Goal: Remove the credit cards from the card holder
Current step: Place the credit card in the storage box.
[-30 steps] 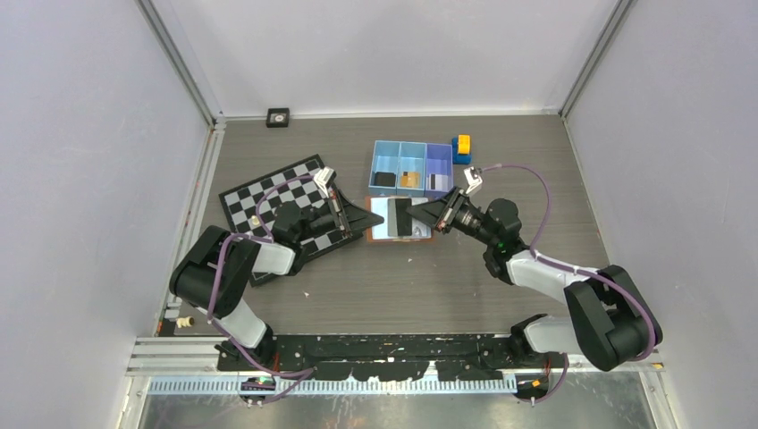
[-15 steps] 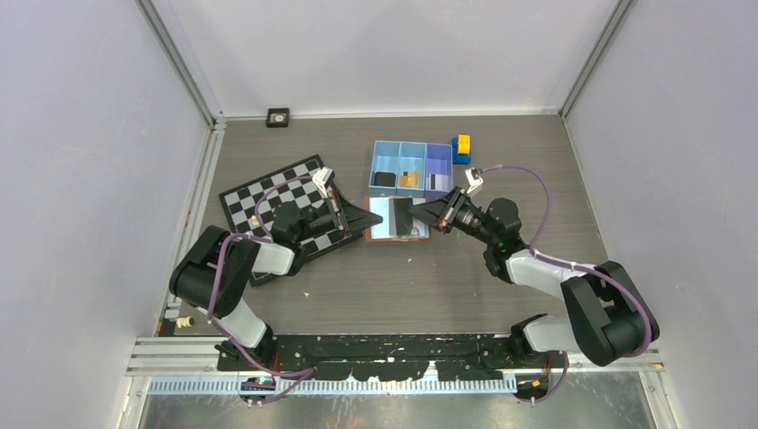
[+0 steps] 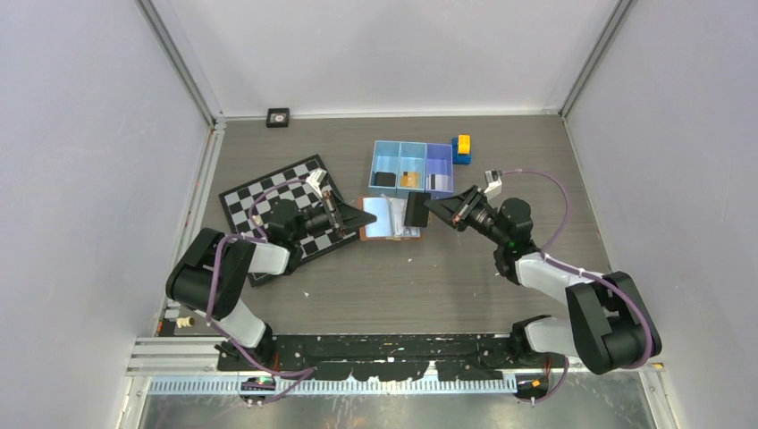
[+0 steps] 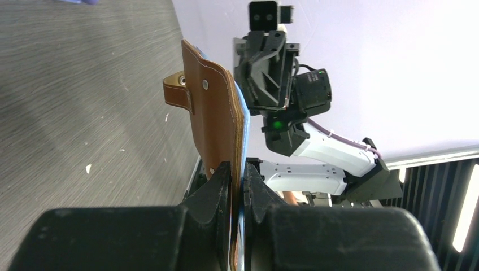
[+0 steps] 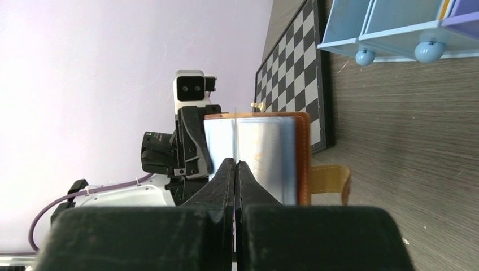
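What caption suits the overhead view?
Left gripper clamps open brown leather card holder; right gripper pinches thin dark plastic card.

The right gripper (image 5: 235,169) is pinching a thin credit card (image 5: 235,132) at the bottom middle. The card holder (image 5: 271,152) is standing open just above it.

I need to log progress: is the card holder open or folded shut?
Open: in the top view the card holder is spread, its pale silvery inside showing, with the left gripper clamped on one edge.

Robot lab cell; white panel walls (image 3: 393,54); aluminium frame rails (image 3: 179,63)
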Robot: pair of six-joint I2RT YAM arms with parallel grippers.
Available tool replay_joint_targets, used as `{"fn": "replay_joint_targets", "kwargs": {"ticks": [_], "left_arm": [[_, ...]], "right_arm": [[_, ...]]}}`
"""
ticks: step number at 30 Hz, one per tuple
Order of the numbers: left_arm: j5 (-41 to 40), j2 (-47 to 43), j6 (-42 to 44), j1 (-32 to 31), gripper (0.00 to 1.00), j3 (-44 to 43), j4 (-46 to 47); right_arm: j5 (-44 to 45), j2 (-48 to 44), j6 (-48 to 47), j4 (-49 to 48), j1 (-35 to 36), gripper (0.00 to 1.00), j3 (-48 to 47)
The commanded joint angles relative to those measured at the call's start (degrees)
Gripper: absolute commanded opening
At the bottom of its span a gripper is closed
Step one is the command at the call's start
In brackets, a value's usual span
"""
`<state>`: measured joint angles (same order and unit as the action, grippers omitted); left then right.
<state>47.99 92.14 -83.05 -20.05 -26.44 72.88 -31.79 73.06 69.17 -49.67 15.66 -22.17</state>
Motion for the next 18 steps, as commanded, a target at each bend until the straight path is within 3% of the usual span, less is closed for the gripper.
{"fn": "replay_joint_targets", "kwargs": {"ticks": [1,9,18], "left_arm": [[-0.47,-3.42,4.75,0.53,0.00,-0.41,-8.13],[-2.79,-7.34,10.38,0.78,0.00,-0.93,-20.85],[-9.32,-16.56,17.61,1.46,0.00,-0.84,-36.82]], "right_arm": [[0.87,-3.67,-1.68,1.15,-2.11,0.00,-0.91],[9.91,-7.46,-11.90,24.19,-2.48,0.00,-10.95],[11.63,11.70,-12.13,26.96,-0.60,0.00,-25.10]]}}
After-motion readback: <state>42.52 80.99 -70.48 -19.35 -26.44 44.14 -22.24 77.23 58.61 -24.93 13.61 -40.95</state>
